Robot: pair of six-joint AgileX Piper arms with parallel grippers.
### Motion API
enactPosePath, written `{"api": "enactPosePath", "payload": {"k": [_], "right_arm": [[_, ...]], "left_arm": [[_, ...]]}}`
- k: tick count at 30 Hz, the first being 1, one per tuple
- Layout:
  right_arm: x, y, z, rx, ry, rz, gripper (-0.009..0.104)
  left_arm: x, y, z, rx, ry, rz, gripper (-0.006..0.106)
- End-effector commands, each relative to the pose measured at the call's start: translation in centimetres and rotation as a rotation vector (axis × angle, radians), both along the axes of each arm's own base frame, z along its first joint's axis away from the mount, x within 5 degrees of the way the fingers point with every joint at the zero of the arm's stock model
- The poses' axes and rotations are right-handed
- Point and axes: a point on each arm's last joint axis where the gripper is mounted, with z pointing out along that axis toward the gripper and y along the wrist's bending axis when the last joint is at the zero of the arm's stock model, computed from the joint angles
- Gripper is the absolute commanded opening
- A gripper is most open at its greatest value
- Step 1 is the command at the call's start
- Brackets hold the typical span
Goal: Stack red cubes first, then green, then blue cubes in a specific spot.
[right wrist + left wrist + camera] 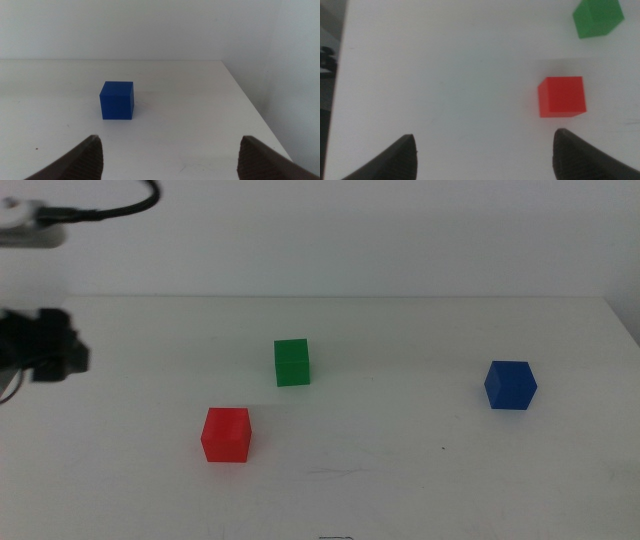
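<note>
Over at the table's left edge the left arm (45,345) is in, dark and high above the white table (420,480), and its wrist camera looks down at a slant. The left gripper (485,155) is spread wide with nothing between the jaws. The relation that counts: the red cube (226,434) lies off to one side of that gap, closer to one jaw tip than the other, not centred between them. My read is the gripper needs a sideways shift before it can come down square on it. The cube has no long axis, so only the face alignment matters, and its faces sit roughly square to the jaws in the wrist view.

Taking the red cube as our marker: the green cube (292,362) sits near it, further back and a little to the right, the two apart and not touching. The blue cube (510,385) is well off to the right of red, alone.

The right arm does not show in the middle view. Its wrist camera has the blue cube left of centre. The right gripper (167,157) is also wide open and empty, waiting.

Nearness, then: left arm for red, right arm for blue.

The count: one red, one green, one blue. Three cubes, none stacked yet, and no marked spot that I can see.
</note>
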Motion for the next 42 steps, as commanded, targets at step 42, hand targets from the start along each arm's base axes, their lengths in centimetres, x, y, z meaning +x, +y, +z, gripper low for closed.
{"api": "enactPosePath", "payload": {"k": [42], "right_arm": [[-0.1,0.0,1.4,-0.018,-0.113,0.004,0.089]], "left_arm": [[13.9,-12.2,-11.7,-0.039,0.452,-0.119,0.091]]}}
